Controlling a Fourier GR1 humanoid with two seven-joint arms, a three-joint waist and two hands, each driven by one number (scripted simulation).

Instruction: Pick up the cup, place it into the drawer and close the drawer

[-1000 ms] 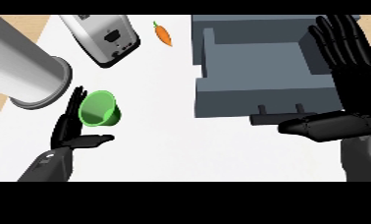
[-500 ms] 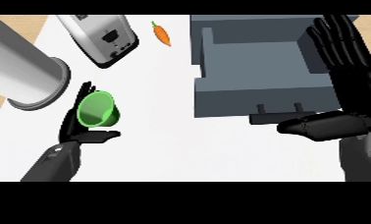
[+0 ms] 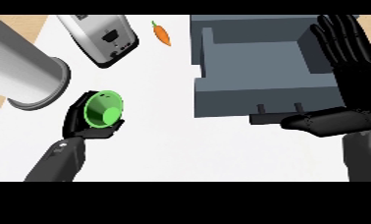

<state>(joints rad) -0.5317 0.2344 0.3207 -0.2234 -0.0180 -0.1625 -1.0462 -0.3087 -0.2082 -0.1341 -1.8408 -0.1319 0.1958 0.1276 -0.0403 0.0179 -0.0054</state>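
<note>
While the drawer sits open, right hand resting flat-fingered by it, the left hand now curls round the green cup well off to its left; it's tipped up since a second ago; grasp looks done, carry next.

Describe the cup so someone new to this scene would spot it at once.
Start at the big grey metal cylinder at the counter's left edge; just right of its rim is a small bright green cup, with the black left hand curled round it. Nothing else is green but the carrot's small top, and the cylinder and silver toaster are far bigger.
</note>
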